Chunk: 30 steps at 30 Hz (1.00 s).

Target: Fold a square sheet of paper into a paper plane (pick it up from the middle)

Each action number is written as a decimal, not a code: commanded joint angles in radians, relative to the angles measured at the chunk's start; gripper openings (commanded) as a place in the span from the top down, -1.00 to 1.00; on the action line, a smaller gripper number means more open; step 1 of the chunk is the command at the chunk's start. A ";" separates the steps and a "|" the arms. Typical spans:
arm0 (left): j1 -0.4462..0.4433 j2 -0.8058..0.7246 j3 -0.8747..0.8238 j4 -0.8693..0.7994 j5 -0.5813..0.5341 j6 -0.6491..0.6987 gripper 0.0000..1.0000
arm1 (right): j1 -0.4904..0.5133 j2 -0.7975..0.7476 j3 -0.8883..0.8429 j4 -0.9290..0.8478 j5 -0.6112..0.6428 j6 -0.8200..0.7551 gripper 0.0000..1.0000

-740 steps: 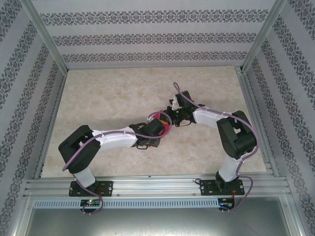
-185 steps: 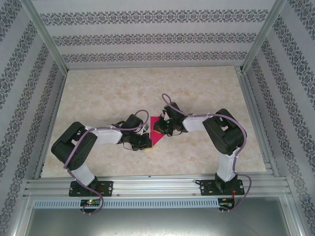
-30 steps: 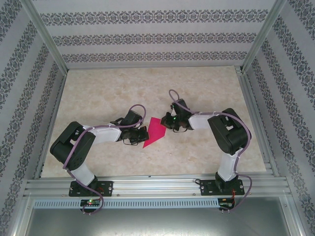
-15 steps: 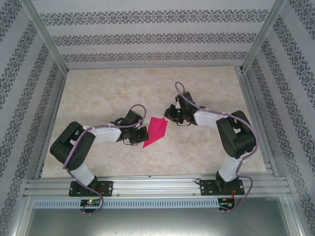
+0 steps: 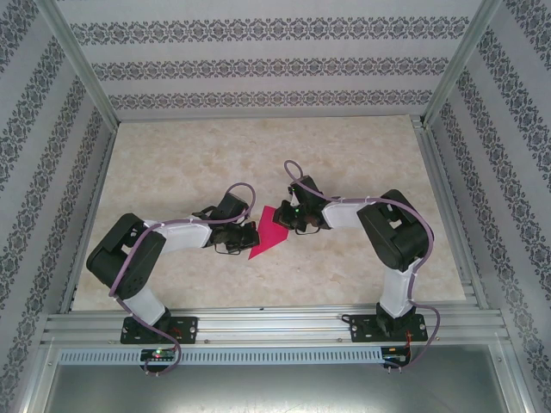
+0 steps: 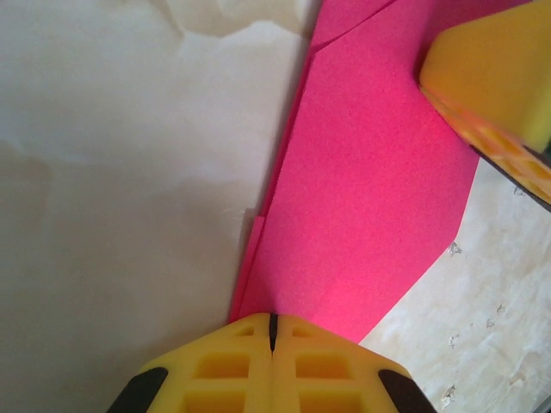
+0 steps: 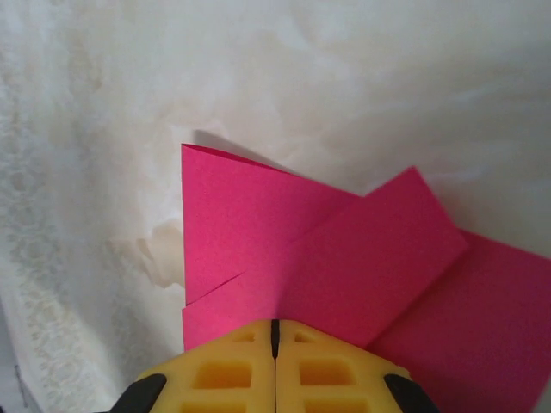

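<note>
Near the middle of the pale, marbled beige bench (image 5: 172,155) lies a thin magenta-pink sheet of paper (image 5: 267,237), folded into a pointed wedge and lying flat between the two arms. From above, its sharp tip points toward the near edge and slightly left, while its broad end lies farther back and to the right. The left fingers (image 5: 249,234), yellow-padded with black backs, sit at the sheet's left edge, roughly halfway along it. The right fingers (image 5: 286,220) sit on the broad far-right end. Both pairs are closed tight, pad against pad. Seen from the left wrist, the closed fingertips (image 6: 288,344) meet the sheet's near margin, where a long straight folded edge runs away from them. A thin sliver of a lower layer peeks out beside that edge. In the same view, a yellow pad of the right fingers (image 6: 491,77) rests over the sheet's far corner. Seen from the right wrist, the closed fingertips (image 7: 293,344) overlap the sheet's near border, just where a diagonal flap lies across a lower layer. One square corner of that layer juts out to the left. Whether either pair presses down on the sheet or merely touches it cannot be told.
</note>
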<state>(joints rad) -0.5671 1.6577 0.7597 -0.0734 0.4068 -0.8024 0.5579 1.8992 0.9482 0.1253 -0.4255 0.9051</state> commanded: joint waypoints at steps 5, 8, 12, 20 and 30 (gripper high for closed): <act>0.012 -0.080 0.074 -0.284 0.016 0.069 0.84 | -0.007 0.040 -0.048 -0.014 0.045 -0.020 0.90; 0.028 -0.098 0.150 -0.332 0.041 0.076 0.77 | -0.007 0.033 -0.056 -0.020 0.054 -0.022 0.90; 0.057 -0.042 0.163 -0.204 0.230 -0.015 0.73 | -0.005 0.041 -0.051 -0.020 0.052 -0.014 0.90; 0.059 0.102 0.066 0.194 0.310 -0.241 0.61 | 0.005 0.053 -0.054 -0.019 0.053 0.001 0.90; 0.062 0.099 -0.024 0.068 0.196 -0.181 0.63 | 0.007 0.041 -0.066 -0.035 0.062 -0.003 0.90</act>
<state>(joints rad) -0.5102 1.7687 0.7914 0.0654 0.6647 -0.9962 0.5545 1.8992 0.9211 0.1772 -0.4313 0.9104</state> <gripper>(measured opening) 0.187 0.056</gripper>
